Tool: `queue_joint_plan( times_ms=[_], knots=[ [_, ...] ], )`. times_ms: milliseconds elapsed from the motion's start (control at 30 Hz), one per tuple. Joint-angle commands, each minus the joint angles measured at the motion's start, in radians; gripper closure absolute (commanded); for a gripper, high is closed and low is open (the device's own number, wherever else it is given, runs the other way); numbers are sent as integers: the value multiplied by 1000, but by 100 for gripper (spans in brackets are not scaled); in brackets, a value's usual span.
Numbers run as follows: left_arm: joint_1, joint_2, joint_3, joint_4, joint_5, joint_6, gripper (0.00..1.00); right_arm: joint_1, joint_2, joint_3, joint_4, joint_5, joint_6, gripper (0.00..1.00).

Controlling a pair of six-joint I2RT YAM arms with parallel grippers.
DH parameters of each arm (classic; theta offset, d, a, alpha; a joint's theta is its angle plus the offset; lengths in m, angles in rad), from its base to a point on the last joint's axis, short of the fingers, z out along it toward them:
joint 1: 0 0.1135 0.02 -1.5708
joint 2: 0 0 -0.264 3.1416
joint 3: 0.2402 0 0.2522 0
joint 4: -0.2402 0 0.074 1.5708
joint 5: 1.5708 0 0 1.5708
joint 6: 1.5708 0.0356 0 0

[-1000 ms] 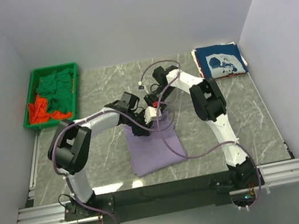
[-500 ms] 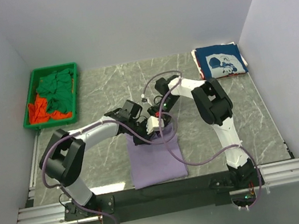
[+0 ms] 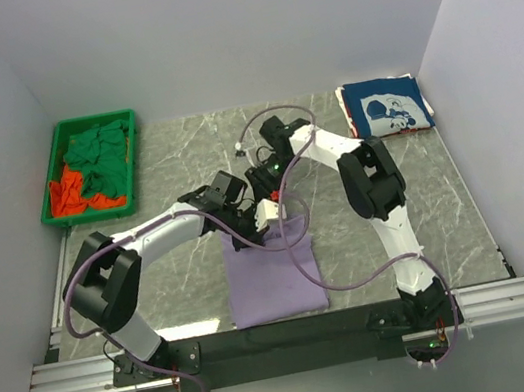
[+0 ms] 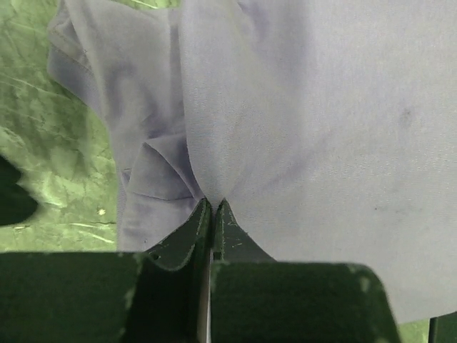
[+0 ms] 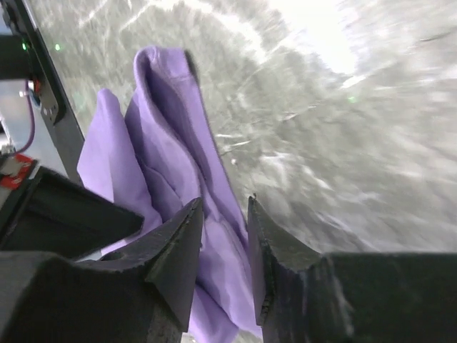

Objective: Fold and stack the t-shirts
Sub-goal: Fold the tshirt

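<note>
A lavender t-shirt [image 3: 271,274] lies partly folded in the middle of the table. My left gripper [image 4: 213,201] is shut, pinching a fold of its cloth [image 4: 300,107] at the far edge; in the top view the left gripper [image 3: 257,237] sits on that far edge. My right gripper [image 5: 223,201] hovers over the bunched far edge of the lavender shirt [image 5: 168,150], its jaws apart with nothing clamped; from above the right gripper [image 3: 269,187] is just behind the left one. A folded navy t-shirt with white print [image 3: 385,106] rests at the back right.
A green bin [image 3: 53,177] at the back left holds crumpled green t-shirts [image 3: 100,153] and an orange-red one [image 3: 66,195]. Cables loop from both arms over the shirt. White walls close in three sides of the marble table [image 3: 173,151].
My left gripper has closed onto the lavender shirt's far edge, and its elbow swung out to the left. The shirt now lies squarer. The right wrist drew back slightly.
</note>
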Motion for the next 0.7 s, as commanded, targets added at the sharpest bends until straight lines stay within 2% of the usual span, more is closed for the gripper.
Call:
queue_joint_plan(
  times_ms=[0, 100, 200, 533, 667],
  knots=[
    [0, -60, 64, -3, -10, 22, 99, 53, 33, -42, 6, -24, -23, 63],
    [7, -80, 96, 7, -17, 8, 99, 53, 93, -24, -27, -36, -46, 74],
    [12, -82, 135, -8, -38, 11, 99, 55, 133, 11, -84, -50, -73, 80],
    [76, -47, 184, 52, -107, 54, 99, 55, 140, 28, -121, -76, -112, 81],
    [87, 10, 188, 75, -109, 64, 99, 29, 142, 91, -115, -56, -77, 79]
  ],
)
